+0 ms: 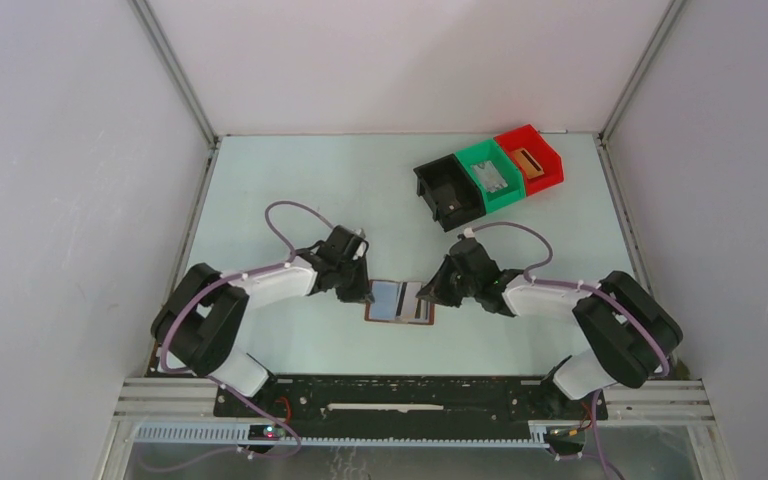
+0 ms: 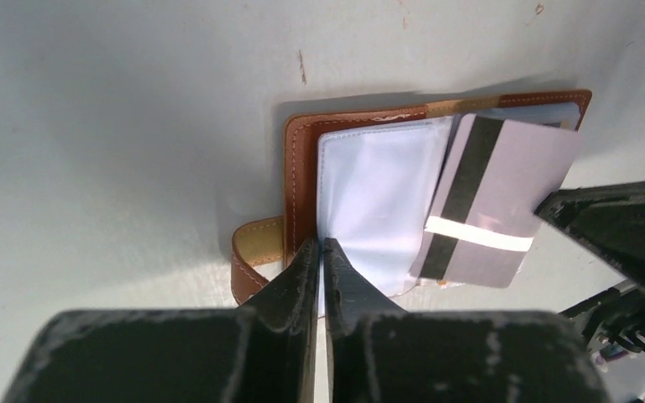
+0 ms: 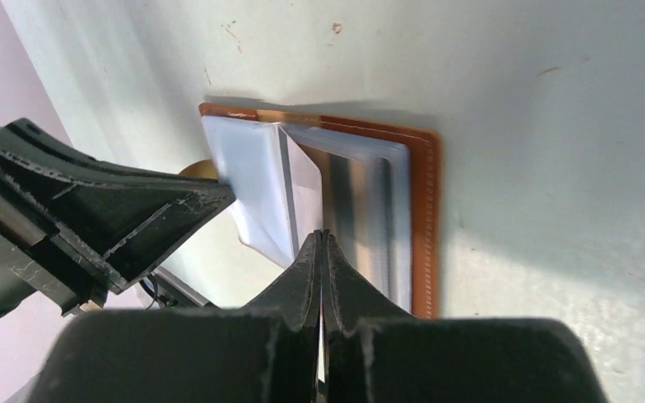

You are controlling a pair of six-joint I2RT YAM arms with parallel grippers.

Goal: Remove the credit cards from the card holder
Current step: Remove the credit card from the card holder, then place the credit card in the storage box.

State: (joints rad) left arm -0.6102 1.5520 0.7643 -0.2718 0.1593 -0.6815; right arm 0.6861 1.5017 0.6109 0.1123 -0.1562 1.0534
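The brown card holder [image 1: 388, 299] lies open on the table between my grippers, pale blue and clear inner sleeves up. My left gripper [image 1: 365, 292] is shut on the left edge of its pale sleeve [image 2: 378, 193], beside the strap tab [image 2: 252, 252]; its tips [image 2: 322, 243] meet on it. My right gripper [image 1: 428, 293] is shut on a grey-white credit card with a dark stripe [image 2: 504, 201], which sticks out of the right sleeves at a tilt. The right wrist view shows that card nearly edge-on [image 3: 302, 189] above the tips [image 3: 322, 237], with the brown rim [image 3: 424, 218] to the right.
Three bins stand in a row at the back right: black [image 1: 449, 193], green [image 1: 491, 175] with a grey card inside, red [image 1: 530, 158] with a tan-orange card inside. White walls close the table at left, back and right. The arm bases stand at the near edge.
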